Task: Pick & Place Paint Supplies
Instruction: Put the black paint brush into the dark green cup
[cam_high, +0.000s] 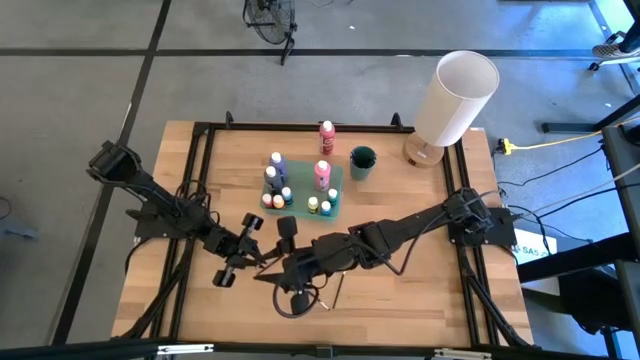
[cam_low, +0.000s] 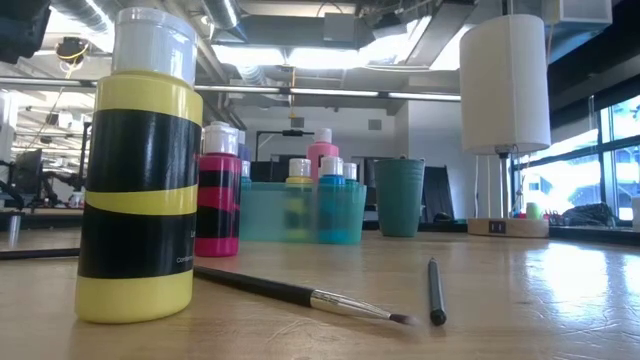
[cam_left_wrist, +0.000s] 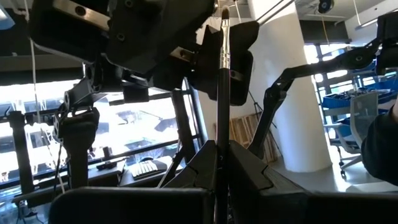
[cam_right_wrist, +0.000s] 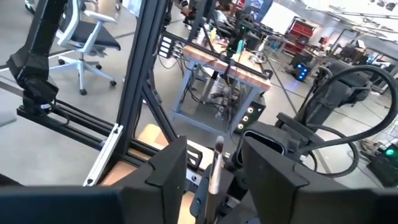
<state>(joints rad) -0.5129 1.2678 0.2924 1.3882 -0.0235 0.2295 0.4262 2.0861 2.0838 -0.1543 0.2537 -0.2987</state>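
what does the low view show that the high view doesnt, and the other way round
Only the low view: a yellow-and-black bottle looming in front, and the bristle tip of the brush lying beside it. Only the high view: both arms, the left claw and right claw meeting over the table's near half. Both: the teal tray of bottles, the green cup, the white cylinder.

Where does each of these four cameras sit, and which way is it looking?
High view: overhead, straight down on the table, tray of paint bottles, both arms.
Low view: at tabletop height, level past a yellow bottle; only a bit of an arm shows.
Left wrist view: past the left gripper, shut on a brush.
Right wrist view: past the right gripper, around the brush.
Both wrist views share that brush.
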